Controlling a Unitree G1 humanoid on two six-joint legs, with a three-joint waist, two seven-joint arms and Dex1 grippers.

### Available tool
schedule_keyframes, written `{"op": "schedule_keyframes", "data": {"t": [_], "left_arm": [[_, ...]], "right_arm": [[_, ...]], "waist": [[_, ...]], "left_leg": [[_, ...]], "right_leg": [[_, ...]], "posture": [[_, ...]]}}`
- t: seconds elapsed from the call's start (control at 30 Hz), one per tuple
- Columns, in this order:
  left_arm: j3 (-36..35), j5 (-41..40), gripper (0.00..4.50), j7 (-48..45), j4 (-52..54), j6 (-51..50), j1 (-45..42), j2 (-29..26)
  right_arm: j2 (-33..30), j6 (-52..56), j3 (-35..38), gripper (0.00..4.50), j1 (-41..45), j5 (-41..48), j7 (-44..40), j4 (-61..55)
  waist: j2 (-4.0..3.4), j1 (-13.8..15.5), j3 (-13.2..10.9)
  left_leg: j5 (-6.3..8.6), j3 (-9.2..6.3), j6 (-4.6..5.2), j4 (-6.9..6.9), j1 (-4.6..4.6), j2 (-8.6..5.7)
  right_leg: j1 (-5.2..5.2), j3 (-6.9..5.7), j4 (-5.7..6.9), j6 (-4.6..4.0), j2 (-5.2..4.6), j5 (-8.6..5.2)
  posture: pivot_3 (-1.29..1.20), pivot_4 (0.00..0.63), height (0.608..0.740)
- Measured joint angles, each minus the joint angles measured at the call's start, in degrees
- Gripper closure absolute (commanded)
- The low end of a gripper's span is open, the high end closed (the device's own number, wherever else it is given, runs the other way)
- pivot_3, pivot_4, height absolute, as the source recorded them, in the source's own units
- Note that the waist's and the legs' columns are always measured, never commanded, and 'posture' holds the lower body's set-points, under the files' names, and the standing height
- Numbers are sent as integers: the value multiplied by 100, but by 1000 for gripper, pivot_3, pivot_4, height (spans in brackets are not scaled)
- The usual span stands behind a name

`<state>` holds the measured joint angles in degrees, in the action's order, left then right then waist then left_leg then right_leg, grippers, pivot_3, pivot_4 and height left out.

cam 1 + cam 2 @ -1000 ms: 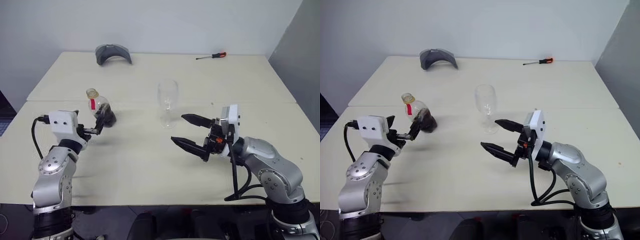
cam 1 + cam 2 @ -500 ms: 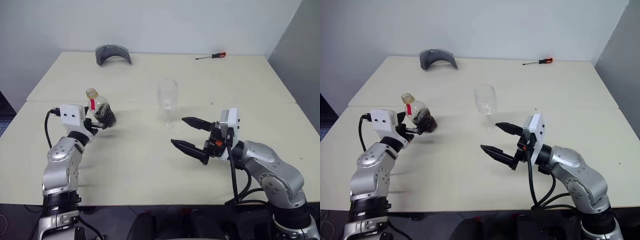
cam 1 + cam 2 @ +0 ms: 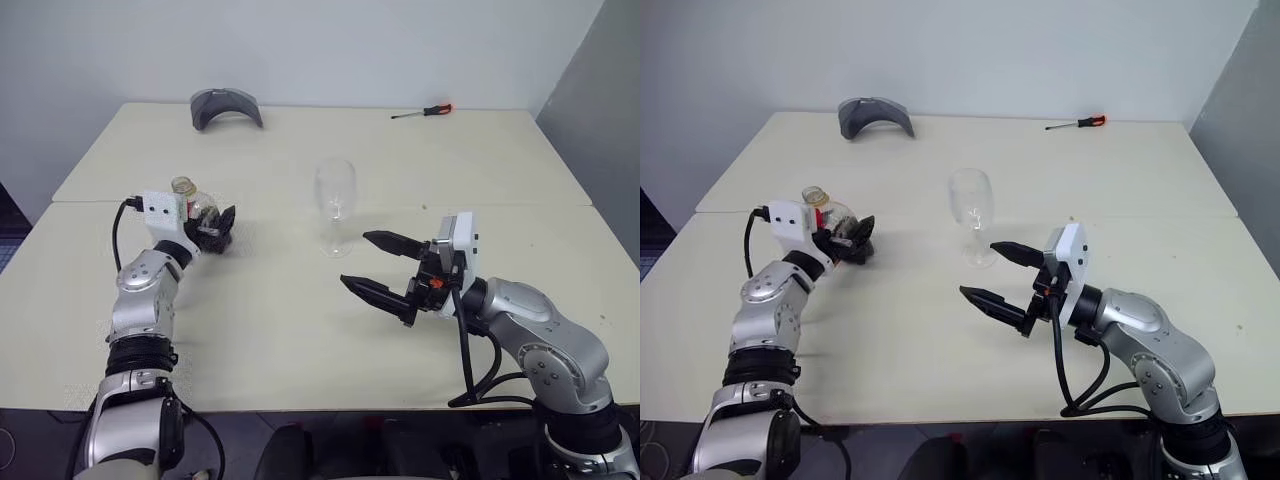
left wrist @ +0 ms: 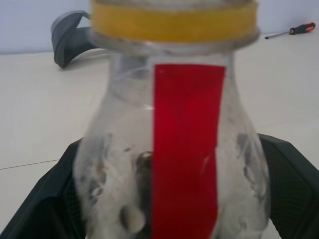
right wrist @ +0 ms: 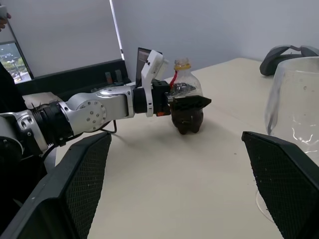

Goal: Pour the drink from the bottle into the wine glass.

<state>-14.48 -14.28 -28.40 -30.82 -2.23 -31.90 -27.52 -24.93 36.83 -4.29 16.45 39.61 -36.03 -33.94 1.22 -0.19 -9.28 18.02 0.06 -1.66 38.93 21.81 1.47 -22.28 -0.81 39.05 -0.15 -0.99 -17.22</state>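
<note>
- My left gripper point(image 3: 216, 226) has moved forward over the last second and now straddles the bottle point(image 3: 200, 222), one black finger on each side of its round body, jaws spread wide and not yet squeezing as far as I can tell.
- From that I judge the reach done; closing on the bottle comes next.
- The drink point(image 5: 187, 121) sits low in the bottle, which stands upright on the table point(image 3: 300, 330) with its mouth open. I see no cap to block pouring.
- My right gripper point(image 3: 385, 268) hovers wide open and empty, unmoved, just short of the wine glass point(image 3: 335, 205).
- The glass stands upright, well apart from the bottle.
- A grey curved piece point(image 3: 226, 107) and a screwdriver point(image 3: 423, 112) lie at the far edge, out of my way.
</note>
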Motion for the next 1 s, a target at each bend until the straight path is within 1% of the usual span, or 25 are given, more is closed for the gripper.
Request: {"op": "schedule_keyframes", "data": {"t": [0.07, 0.1, 0.3, 0.33, 0.37, 0.63, 0.73, 0.87, 1.0], "left_arm": [[19, 4, 647, -59, -154, 102, -14, 6], [18, 0, 952, -94, -201, 135, -22, 7], [17, -3, 2927, -152, -409, 229, -165, -2], [17, -4, 3186, -174, -454, 267, -165, -1], [15, -4, 3345, -185, -483, 281, -175, -1], [19, -2, 3423, -221, -504, 283, -189, -2], [116, 3, 3440, -374, -295, 102, -188, -53], [331, -6, 3440, -839, -5, -250, -409, -347], [679, 141, 3440, -1452, 15, -331, -1189, -743]], "right_arm": [[0, 0, 0, 0, -4, 0, 5, -7], [0, 0, 0, 0, -13, 0, 5, -8], [0, -4, 0, 0, -58, -5, 5, -9], [0, -4, 0, 0, -66, -6, 4, -9], [1, -5, 0, 0, -68, -7, 4, -9], [1, -24, 0, 0, -64, -10, -7, -9], [-10, -22, 0, 0, 72, -9, -16, 22], [-62, 71, 110, 0, 614, 70, -12, 217], [-275, 65, 322, 0, 1439, -31, -86, 817]], "waist": [[0, 0, 0], [0, 1, 0], [1, 3, 0], [1, 3, 0], [1, 3, 0], [1, 3, 0], [3, 1, -1], [4, -2, -3], [6, 9, -4]], "left_leg": [[0, -1, 0, 0, 0, 1], [0, -2, 0, 0, 0, 1], [0, -2, 0, 3, 0, 0], [0, -2, 0, 3, 1, 1], [0, -2, 0, 3, 0, 1], [0, -3, 0, 3, 1, 1], [-1, -3, -1, 5, 6, 1], [-3, -2, -4, 9, 6, 0], [-2, -7, -1, 7, 5, -4]], "right_leg": [[-1, -1, 0, 0, 0, 0], [-1, -1, 1, 0, 0, 0], [0, -1, 4, 1, 0, 1], [-1, -2, 3, 1, 0, 1], [-1, -1, 3, 1, 0, 1], [-1, -2, 3, 1, 0, 1], [-4, -2, 4, 1, 0, 1], [-5, -2, 9, 1, 1, 1], [-3, -7, 6, 1, 2, 2]], "posture": [[0, 150, 740], [0, 150, 740], [0, 150, 740], [0, 150, 740], [0, 150, 740], [0, 150, 740], [0, 150, 740], [0, 150, 740], [0, 150, 740]]}}
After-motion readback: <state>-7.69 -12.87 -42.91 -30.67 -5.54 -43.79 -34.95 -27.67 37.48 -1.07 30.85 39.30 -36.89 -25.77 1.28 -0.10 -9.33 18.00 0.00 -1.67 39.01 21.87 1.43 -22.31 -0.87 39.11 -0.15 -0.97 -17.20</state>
